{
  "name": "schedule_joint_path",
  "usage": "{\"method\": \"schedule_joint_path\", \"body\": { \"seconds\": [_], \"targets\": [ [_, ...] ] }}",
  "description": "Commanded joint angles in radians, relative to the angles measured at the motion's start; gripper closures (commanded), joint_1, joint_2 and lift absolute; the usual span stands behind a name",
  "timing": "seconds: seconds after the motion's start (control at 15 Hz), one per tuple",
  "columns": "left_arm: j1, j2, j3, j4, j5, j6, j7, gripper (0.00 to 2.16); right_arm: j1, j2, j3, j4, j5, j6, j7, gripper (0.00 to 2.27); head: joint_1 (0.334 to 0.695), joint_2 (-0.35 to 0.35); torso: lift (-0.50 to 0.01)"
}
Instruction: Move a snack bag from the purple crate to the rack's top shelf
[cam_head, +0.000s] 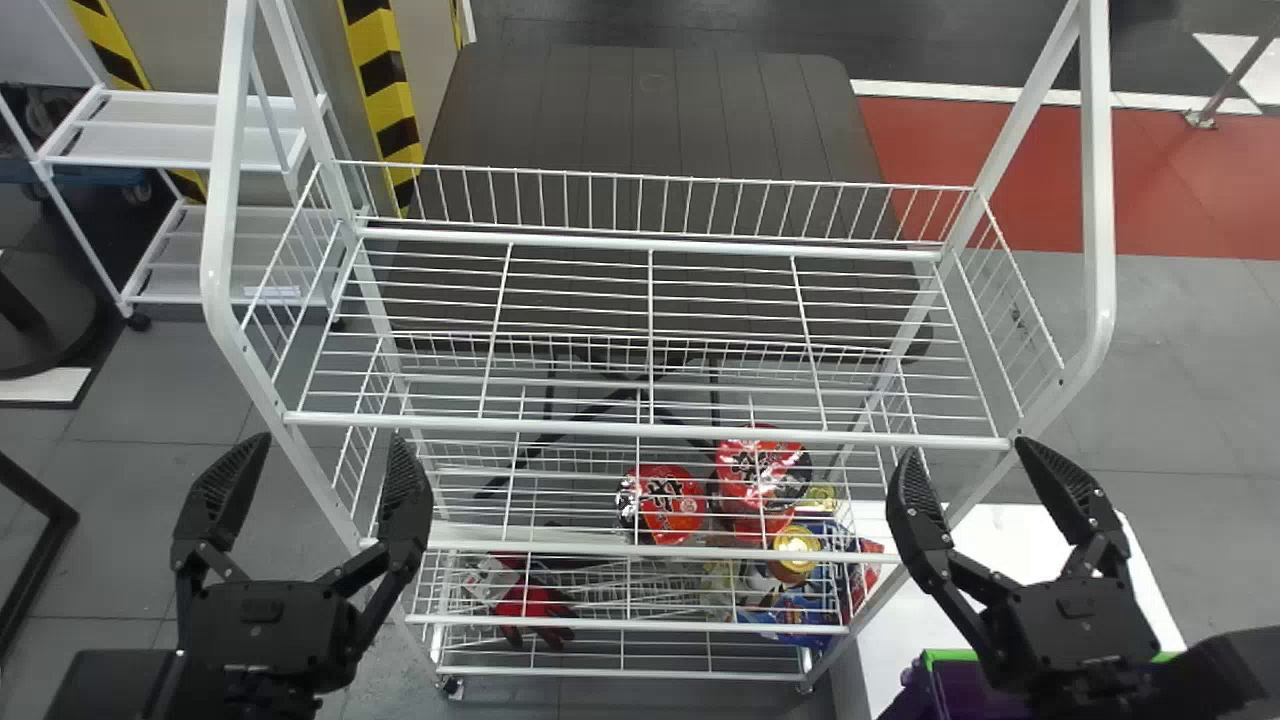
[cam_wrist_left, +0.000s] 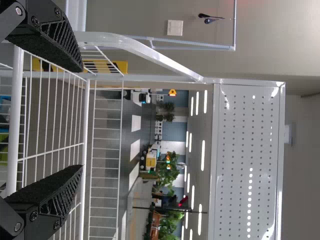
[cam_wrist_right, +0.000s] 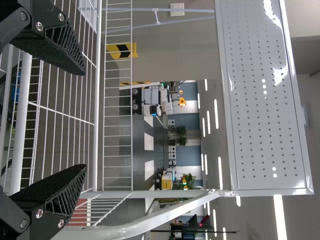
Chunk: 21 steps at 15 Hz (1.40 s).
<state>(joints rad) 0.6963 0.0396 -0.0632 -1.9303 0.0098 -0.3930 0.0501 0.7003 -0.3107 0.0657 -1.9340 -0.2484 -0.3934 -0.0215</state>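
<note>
Purple crate (cam_head: 957, 693) sits right of the rack (cam_head: 650, 431), snack bag presumably inside. Left gripper (cam_head: 330, 440), right gripper (cam_head: 965, 450): fingers spread, empty. Step: pick pending. Next: right gripper down into crate, pinch bag.

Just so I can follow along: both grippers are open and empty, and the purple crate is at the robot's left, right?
The side is wrong: the head view shows the purple crate at the robot's right. The left gripper and right gripper are indeed open and empty.
</note>
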Motion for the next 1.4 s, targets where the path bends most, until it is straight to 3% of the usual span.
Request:
{"method": "schedule_joint_path", "body": {
  "seconds": [0.0, 1.33],
  "targets": [
    [0.0, -0.007, 0.0, -0.001, 0.002, 0.006, 0.002, 0.14, -0.008, 0.002, 0.002, 0.0, 0.003, 0.006, 0.0, 0.17, 0.695, -0.051, 0.0],
    [-0.04, -0.01, -0.013, 0.025, 0.033, 0.018, 0.024, 0.14, -0.068, 0.013, 0.017, 0.049, 0.004, 0.04, 0.0, 0.18, 0.695, -0.039, 0.0]
  ]
}}
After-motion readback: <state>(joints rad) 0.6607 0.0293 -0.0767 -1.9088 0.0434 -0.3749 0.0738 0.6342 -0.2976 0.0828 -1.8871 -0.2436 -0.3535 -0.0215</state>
